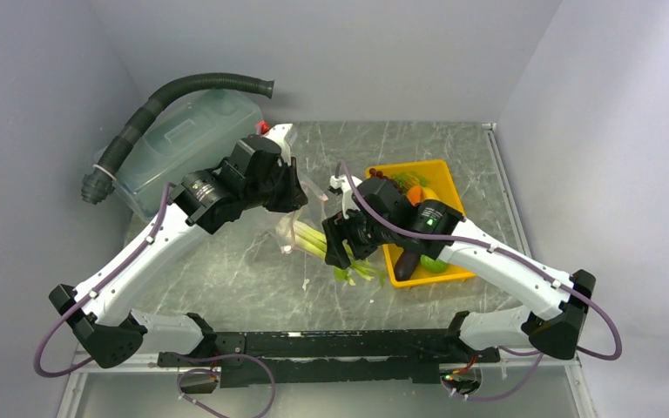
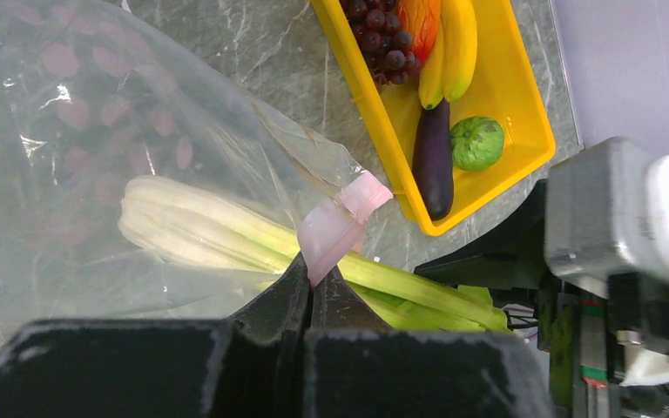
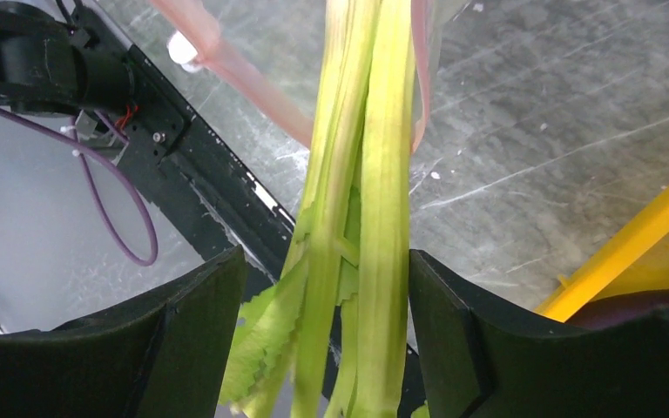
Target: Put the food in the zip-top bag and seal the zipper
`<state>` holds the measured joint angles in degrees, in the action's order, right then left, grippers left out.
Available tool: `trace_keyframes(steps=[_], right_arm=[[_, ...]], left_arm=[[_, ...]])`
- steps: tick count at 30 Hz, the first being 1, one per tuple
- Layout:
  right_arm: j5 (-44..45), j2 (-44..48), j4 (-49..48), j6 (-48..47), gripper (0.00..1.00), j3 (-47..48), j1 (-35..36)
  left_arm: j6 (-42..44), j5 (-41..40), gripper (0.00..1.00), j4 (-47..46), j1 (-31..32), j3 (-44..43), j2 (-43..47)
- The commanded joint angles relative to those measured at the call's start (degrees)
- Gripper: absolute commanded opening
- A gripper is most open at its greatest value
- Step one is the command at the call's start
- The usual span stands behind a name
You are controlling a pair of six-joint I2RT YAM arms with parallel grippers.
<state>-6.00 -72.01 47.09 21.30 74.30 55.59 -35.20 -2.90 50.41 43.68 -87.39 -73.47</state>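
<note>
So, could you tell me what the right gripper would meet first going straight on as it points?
Probably the zipper at the zip-top bag's mouth; the celery lies between the right gripper's fingers and runs ahead into it, though depth is unclear.

Top view looks down; close wrist views share celery (image 3: 357, 218).

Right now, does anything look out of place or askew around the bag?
The celery is only half in: its pale end lies inside the clear bag, its leafy end juts out past the mouth, between the open right fingers. The pink zipper strip is folded over where the left fingers pinch it.
</note>
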Motion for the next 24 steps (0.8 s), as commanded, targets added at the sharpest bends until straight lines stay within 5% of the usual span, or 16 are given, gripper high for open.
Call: trace_keyframes(steps=[1, 15, 24], right_arm=[[-3.8, -0.2, -1.8, 1.9, 0.7, -1.5, 0.2], [-4.5, -2.0, -2.7, 3.9, 0.63, -4.0, 1.4], [-0.8, -2.4, -1.0, 3.7, 0.14, -2.2, 2.5]], left_arm=[[-0.9, -0.6, 0.0, -2.6, -0.2, 0.0, 1.6], [-0.9, -1.0, 0.0, -2.4, -0.2, -0.1, 1.4], [-0.7, -0.9, 0.0, -2.0, -0.2, 0.1, 1.6]])
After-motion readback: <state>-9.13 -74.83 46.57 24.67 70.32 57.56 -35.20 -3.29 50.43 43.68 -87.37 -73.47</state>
